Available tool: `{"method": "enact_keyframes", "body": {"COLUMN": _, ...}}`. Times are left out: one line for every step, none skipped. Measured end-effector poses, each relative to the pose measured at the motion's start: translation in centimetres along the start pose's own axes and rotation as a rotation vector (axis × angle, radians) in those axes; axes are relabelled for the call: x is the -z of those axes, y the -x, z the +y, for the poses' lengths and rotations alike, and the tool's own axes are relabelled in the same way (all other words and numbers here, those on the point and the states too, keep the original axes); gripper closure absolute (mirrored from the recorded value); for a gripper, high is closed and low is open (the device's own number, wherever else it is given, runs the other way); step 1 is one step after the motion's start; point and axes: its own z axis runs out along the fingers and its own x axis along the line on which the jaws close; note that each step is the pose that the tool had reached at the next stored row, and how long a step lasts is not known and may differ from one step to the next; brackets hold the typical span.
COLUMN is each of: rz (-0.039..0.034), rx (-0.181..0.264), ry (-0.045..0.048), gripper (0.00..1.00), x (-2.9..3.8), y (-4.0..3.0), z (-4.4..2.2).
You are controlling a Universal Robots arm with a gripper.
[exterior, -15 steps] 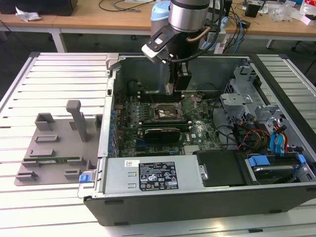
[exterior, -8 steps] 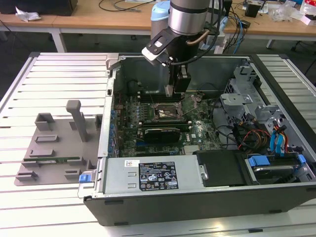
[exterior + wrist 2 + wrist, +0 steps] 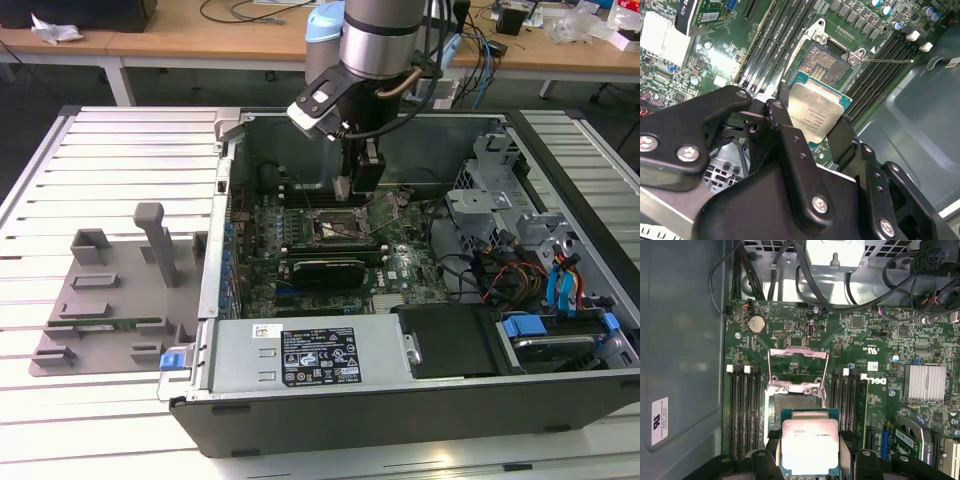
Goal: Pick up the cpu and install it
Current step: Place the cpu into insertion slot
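As the gripper [image 3: 810,125] clamps its black, bolted fingers [image 3: 790,145] on opposite edges of the cpu [image 3: 815,110], we see the chip as a flat square with a matte silvery lid and a thin green rim, held over the open socket [image 3: 790,407] and not yet seated. The socket's bare metal frame [image 3: 797,367] stands flipped up. Around it lies the glossy green motherboard [image 3: 880,335], with long dark memory slots [image 3: 745,410] on both sides. All this sits inside the open, dark sheet-metal computer case [image 3: 400,420], together with tangled cables [image 3: 790,270] and a silver finned heatsink [image 3: 925,382].
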Motion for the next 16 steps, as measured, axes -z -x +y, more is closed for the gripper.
{"method": "enact_keyframes", "body": {"rz": -0.0001, "rx": 0.000, "ry": -0.0001, "gripper": 0.45, "x": -0.19, "y": 0.00, "z": 0.00}}
{"method": "enact_keyframes", "body": {"rz": 0.0001, "rx": 0.000, "ry": 0.0000, "gripper": 0.45, "x": -0.34, "y": 0.00, "z": 0.01}}
{"method": "enact_keyframes", "body": {"rz": 0.0000, "rx": 0.000, "ry": 0.0000, "gripper": 0.45, "x": -0.45, "y": -0.03, "z": 0.01}}
{"method": "enact_keyframes", "body": {"rz": 0.0000, "rx": 0.000, "ry": 0.0000, "gripper": 0.45, "x": -0.59, "y": -0.06, "z": 0.01}}
{"method": "enact_keyframes", "body": {"rz": 0.0001, "rx": 0.000, "ry": 0.0000, "gripper": 0.45, "x": -0.76, "y": -0.09, "z": 0.02}}
{"method": "enact_keyframes", "body": {"rz": 0.0001, "rx": 0.000, "ry": 0.0000, "gripper": 0.45, "x": -0.95, "y": -0.14, "z": 0.02}}
{"method": "enact_keyframes", "body": {"rz": -0.0001, "rx": 0.000, "ry": -0.0001, "gripper": 0.45, "x": -1.19, "y": -0.20, "z": 0.03}}
{"method": "enact_keyframes", "body": {"rz": -0.0002, "rx": 0.000, "ry": -0.0001, "gripper": 0.45, "x": -1.38, "y": -0.27, "z": 0.03}}
{"method": "enact_keyframes", "body": {"rz": -0.0002, "rx": 0.000, "ry": 0.0000, "gripper": 0.45, "x": -1.61, "y": -0.47, "z": 0.05}}
{"method": "enact_keyframes", "body": {"rz": -0.0013, "rx": 0.000, "ry": -0.0001, "gripper": 0.45, "x": -1.81, "y": -0.79, "z": 0.06}}
{"method": "enact_keyframes", "body": {"rz": -0.0021, "rx": 0.000, "ry": -0.0002, "gripper": 0.45, "x": -1.96, "y": -1.11, "z": 0.08}}
{"method": "enact_keyframes", "body": {"rz": -0.0021, "rx": 0.000, "ry": -0.0001, "gripper": 0.45, "x": -2.17, "y": -1.40, "z": 0.10}}
{"method": "enact_keyframes", "body": {"rz": -0.0021, "rx": 0.000, "ry": -0.0001, "gripper": 0.45, "x": -2.38, "y": -1.47, "z": 0.11}}
{"method": "enact_keyframes", "body": {"rz": -0.0021, "rx": 0.000, "ry": -0.0001, "gripper": 0.45, "x": -2.69, "y": -1.48, "z": 0.11}}
{"method": "enact_keyframes", "body": {"rz": -0.0022, "rx": 0.000, "ry": -0.0002, "gripper": 0.45, "x": -2.85, "y": -1.48, "z": 0.11}}
{"method": "enact_keyframes", "body": {"rz": -0.0022, "rx": 0.000, "ry": -0.0001, "gripper": 0.45, "x": -2.98, "y": -1.48, "z": 0.11}}
